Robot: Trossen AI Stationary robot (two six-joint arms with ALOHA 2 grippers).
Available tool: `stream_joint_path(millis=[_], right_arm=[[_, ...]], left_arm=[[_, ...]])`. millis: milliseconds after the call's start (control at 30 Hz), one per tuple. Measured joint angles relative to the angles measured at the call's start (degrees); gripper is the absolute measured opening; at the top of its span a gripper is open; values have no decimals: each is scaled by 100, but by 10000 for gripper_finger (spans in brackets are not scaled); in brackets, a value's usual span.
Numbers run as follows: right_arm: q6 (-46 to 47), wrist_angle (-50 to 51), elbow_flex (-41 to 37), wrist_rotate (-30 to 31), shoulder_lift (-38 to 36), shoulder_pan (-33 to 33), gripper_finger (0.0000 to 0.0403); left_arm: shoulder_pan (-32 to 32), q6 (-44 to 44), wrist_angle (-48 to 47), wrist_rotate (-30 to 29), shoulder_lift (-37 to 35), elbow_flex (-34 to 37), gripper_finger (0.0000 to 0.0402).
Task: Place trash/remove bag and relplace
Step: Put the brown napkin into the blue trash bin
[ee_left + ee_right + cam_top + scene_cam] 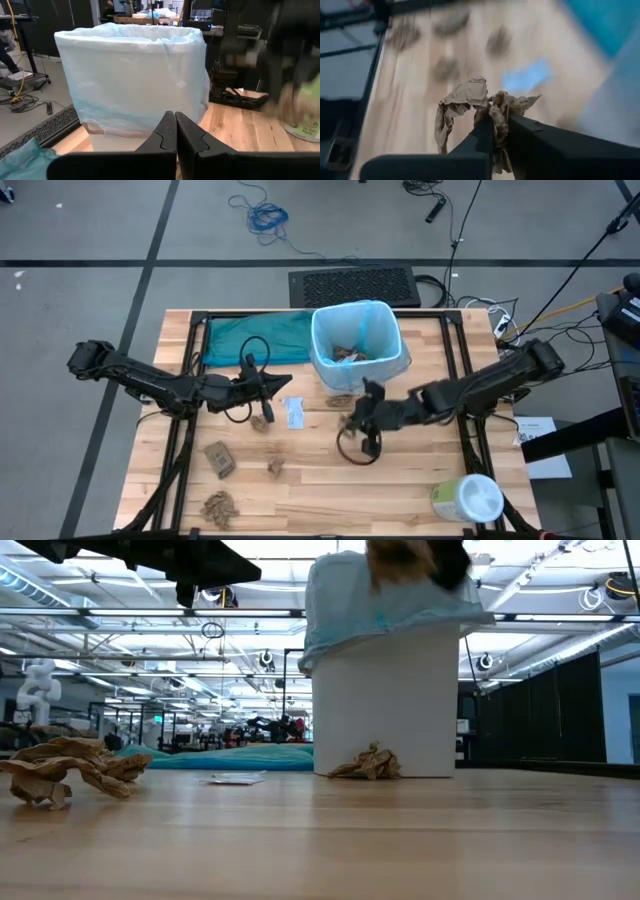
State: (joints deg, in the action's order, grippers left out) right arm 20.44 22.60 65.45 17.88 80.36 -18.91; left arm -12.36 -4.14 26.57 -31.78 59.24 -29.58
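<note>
A white bin [355, 345] lined with the light-blue bag [125, 60] stands at the table's far middle, with some brown wads inside. Loose trash lies on the table: brown paper wads [219, 460], [218, 505], [262, 423], one against the bin's foot [368, 764], and a white scrap [295, 413]. My right gripper [358, 418] hangs in front of the bin, shut on a brown paper wad [470, 100]. My left gripper [285, 383] is shut on nothing, level, left of the bin [175, 125]. My right gripper pinches the crumpled brown wad between its two fingers [485, 132], at the wad's lower part [497, 117]. The fingers slant downward from the table's right. The wad stands above the fingertips, lifted clear of the table [400, 560].
A darker teal bag [255, 335] lies flat at the far left, beside the bin. A white-and-green wipes tub [467, 500] lies at the near right corner. Bare wood stretches between the wads and the tub.
</note>
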Motion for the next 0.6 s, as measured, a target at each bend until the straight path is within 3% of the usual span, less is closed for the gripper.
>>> stream_joint_path(millis=[200,300,467,600], right_arm=[[-1289,1214,1783,1525,16,390,9],[-1655,1438,2182,1959,35,807,9],[-1770,1736,2299,1682,67,1683,27],[-1676,2052,2297,1327,220,2105,91]], left_arm=[[-4,0,-6,1,0,0,0],[-4,6,-9,1,0,0,0],[-6,279,-7,220,-2,0,0],[-95,640,-100,803,-2,-54,0]])
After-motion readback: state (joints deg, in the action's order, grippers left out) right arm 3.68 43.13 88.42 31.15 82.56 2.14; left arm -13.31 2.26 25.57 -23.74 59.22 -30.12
